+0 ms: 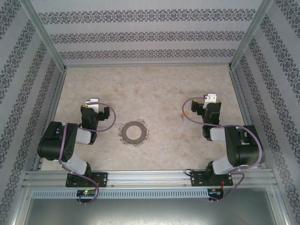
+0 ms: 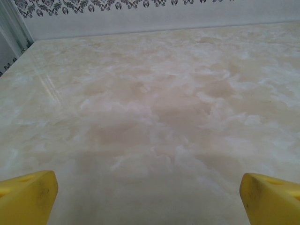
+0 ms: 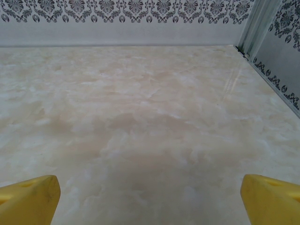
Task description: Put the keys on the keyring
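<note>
The task is standing at its opening step: no key is being held and nothing is threaded yet. The left pincer (image 2: 149, 201) is hanging fully open over the bare desk (image 1: 154, 84), with nothing between its yellow fingertips (image 2: 28, 194). The right pincer (image 3: 150, 201) is likewise gaping wide and empty.

The keyring (image 1: 133, 132) is lying flat between the two arms, nearer the desk's near edge than its far edge. One tiny key (image 1: 183, 114) with a yellow-orange head is lying well apart from the ring, just beside the right arm.

The next move is probably calling for the right pincer to descend low and pinch the key's head, with the left pincer steadying the ring's rim.
</note>
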`<control>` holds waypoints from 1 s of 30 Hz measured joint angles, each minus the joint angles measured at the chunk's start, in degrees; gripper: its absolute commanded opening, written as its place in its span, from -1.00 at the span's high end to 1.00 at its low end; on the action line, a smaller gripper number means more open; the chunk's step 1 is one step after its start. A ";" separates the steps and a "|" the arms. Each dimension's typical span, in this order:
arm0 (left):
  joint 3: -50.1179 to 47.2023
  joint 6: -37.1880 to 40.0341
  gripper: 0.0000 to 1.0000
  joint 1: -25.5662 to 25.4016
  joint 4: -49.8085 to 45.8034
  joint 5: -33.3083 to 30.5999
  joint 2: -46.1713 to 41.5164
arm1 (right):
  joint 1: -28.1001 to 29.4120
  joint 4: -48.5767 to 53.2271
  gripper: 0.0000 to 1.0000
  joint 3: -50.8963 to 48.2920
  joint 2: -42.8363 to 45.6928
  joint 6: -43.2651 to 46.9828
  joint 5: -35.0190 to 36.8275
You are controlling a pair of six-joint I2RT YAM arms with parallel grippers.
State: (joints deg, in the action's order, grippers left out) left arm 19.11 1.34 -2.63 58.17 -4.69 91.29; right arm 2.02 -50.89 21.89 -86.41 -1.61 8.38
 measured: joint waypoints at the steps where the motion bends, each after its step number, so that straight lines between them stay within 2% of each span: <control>1: 0.00 0.00 -1.00 0.00 0.00 0.00 0.00 | 0.00 0.00 -0.96 0.00 0.00 0.00 0.00; 20: 0.39 -0.02 -1.00 0.04 -0.94 0.07 0.00 | 0.00 0.00 -0.96 0.00 -0.02 0.00 0.00; 30: 2.03 -0.02 -1.00 0.90 -2.97 3.34 -0.07 | 0.02 0.31 -0.96 0.00 0.35 -0.20 1.16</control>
State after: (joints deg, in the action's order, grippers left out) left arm 21.15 1.32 -1.74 55.20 -1.34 91.22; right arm 2.04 -50.59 21.89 -86.06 -1.80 9.54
